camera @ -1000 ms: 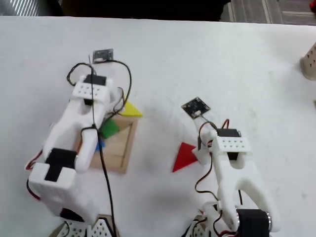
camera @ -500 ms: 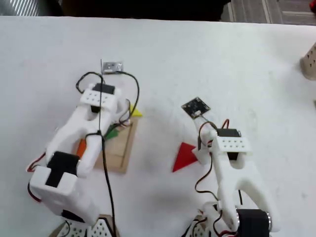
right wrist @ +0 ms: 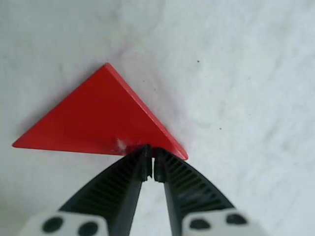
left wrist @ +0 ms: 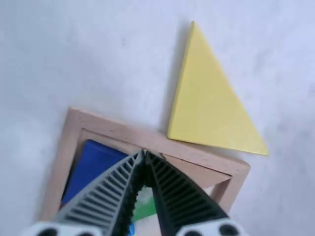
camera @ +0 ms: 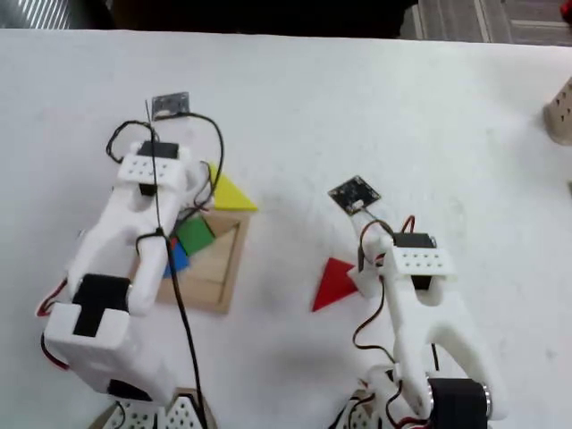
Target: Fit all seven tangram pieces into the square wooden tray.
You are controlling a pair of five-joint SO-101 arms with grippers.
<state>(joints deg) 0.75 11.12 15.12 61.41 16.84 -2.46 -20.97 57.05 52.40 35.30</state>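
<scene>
The square wooden tray [camera: 223, 277] lies under my left arm [camera: 150, 170]. A green piece [camera: 195, 234] and a blue piece [camera: 177, 257] lie inside it. My left gripper [left wrist: 145, 155] is shut and empty, its tips over the tray's far rim [left wrist: 113, 132]. The yellow triangle [left wrist: 211, 108] lies flat on the table just outside that rim, also seen as the yellow triangle [camera: 231, 192]. The red triangle [camera: 335, 282] lies on the table right of the tray. My right gripper [right wrist: 150, 150] is shut, tips at the edge of the red triangle [right wrist: 103, 118].
The white table [camera: 357, 107] has free room at the back and right. Cables run over both arms. A pale perforated object [camera: 561, 112] stands at the far right edge. The left arm hides much of the tray's left side.
My left arm swung right over the yellow triangle, then back left; more of the yellow triangle and the blue piece shows now. The right arm and red triangle have not moved.
</scene>
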